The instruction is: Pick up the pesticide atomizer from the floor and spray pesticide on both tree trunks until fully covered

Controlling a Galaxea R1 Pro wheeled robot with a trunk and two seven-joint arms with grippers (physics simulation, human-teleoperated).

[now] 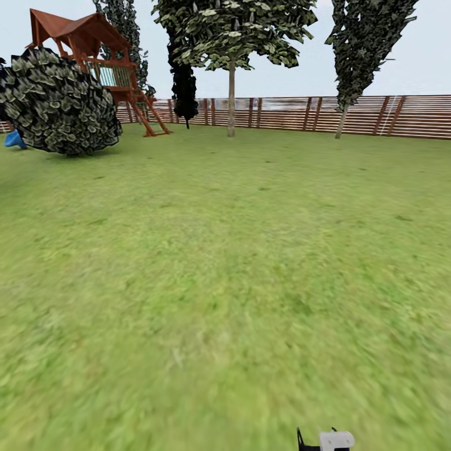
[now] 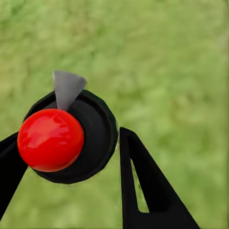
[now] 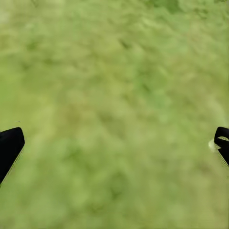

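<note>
Tree (image 1: 231, 94) before fence (image 1: 376, 116); playhouse (image 1: 106, 69) left

**Flat daylight, soft grass, little shadow**

The head view is bright and evenly lit under a pale, washed-out sky (image 1: 376, 69). No single light source can be made out. The lawn (image 1: 225, 250) carries only faint, soft shadows, even beneath the round bush (image 1: 59, 103). Grass texture smears and blurs toward the lower edge, while the fence (image 1: 376, 116) stays fairly crisp. In the left wrist view, a red ball (image 2: 50, 140) shows a soft white glare patch on its upper side; the grass behind it is out of focus. The right wrist view is blurred, mottled green throughout.
</note>
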